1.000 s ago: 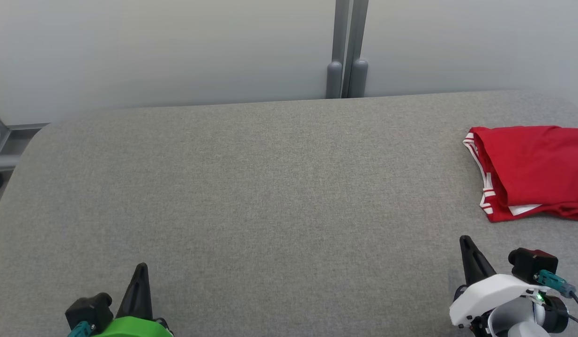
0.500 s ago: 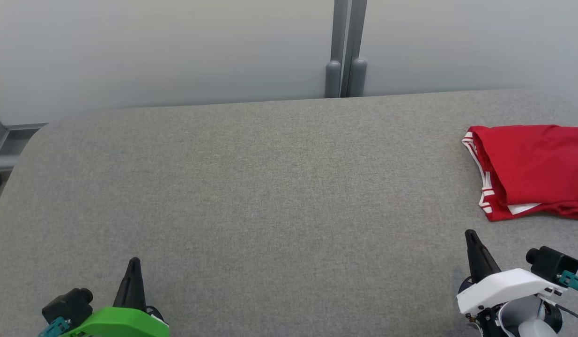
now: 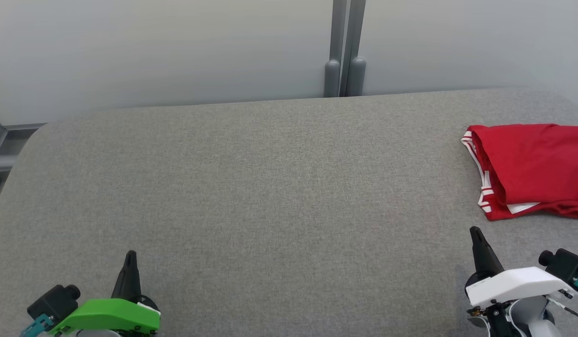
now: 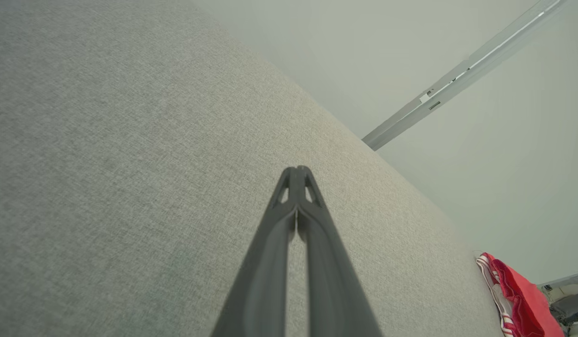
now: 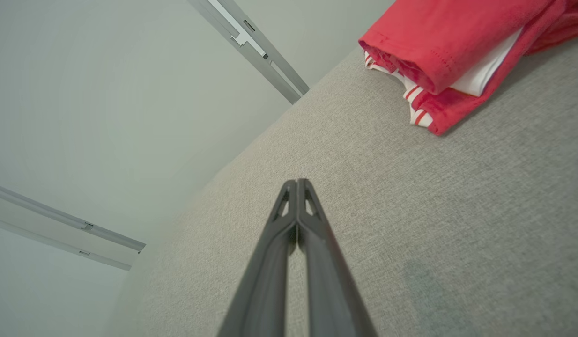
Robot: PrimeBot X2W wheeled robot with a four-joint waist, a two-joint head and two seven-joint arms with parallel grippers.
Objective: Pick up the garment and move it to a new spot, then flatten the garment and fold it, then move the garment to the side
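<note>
— Red folded garment with white striped trim (image 3: 532,168): where does it lie?

— At the far right of the grey fabric-covered table (image 3: 270,187), on my right side, cut off by the edge of my head view. One red layer lies over another, with a strip of white showing between them at the near edge. The striped hem faces the middle of the table.

— And your pincers?

— My left gripper (image 3: 130,255), under its green shell, sits at the lower left, its two dark fingers pressed together into one point, holding nothing. My right gripper (image 3: 475,230), under its white shell, sits at the lower right, closed just as tight and empty. It is near the garment's near corner but not touching it.

— What do the wrists see?

— Along my right fingers the garment lies ahead, up and to the right. Along my left fingers it is small in the lower right corner, well apart.

— Behind the table?

— A pale wall (image 3: 153,51) and a grey upright post (image 3: 344,47) at the far edge.
</note>
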